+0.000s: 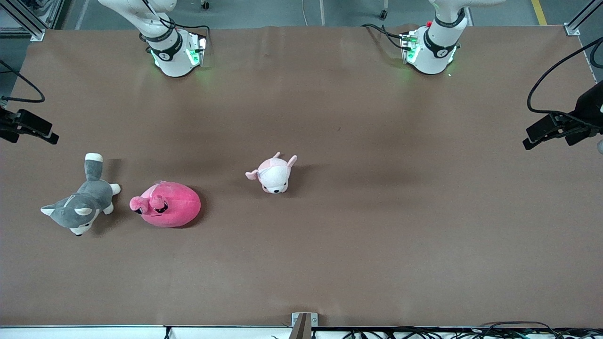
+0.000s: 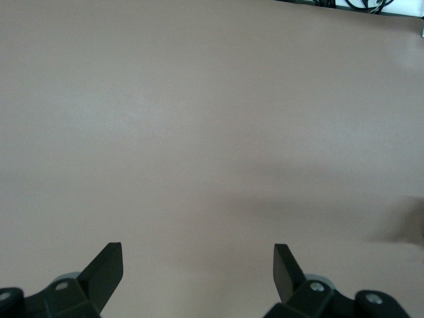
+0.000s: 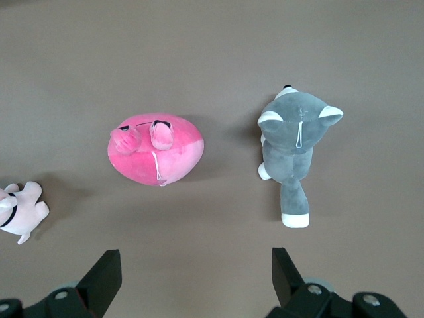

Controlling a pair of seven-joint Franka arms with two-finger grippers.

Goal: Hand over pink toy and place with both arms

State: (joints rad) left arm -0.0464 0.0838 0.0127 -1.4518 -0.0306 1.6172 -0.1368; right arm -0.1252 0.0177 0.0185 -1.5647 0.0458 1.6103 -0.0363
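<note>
Pink toy (image 1: 166, 205) lay lower left of front view on table (image 1: 377, 212), just beside grey husky plush (image 1: 80, 202), well apart from pale pink plush (image 1: 273, 174) nearer frame centre. My right gripper (image 3: 195, 262) hung above toy and husky, fingers spread wide, empty. My left gripper (image 2: 197, 262) waited over bare table, fingers wide too. Toy judged soft, light, squashy; would likely dent under pinch, not slip. Best hold probably across rounded body, away from ear bumps; seam along body hard to judge.

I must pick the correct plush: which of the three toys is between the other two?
The pink toy, hot pink and egg-shaped, lies between the grey husky plush and the pale pink plush.
</note>
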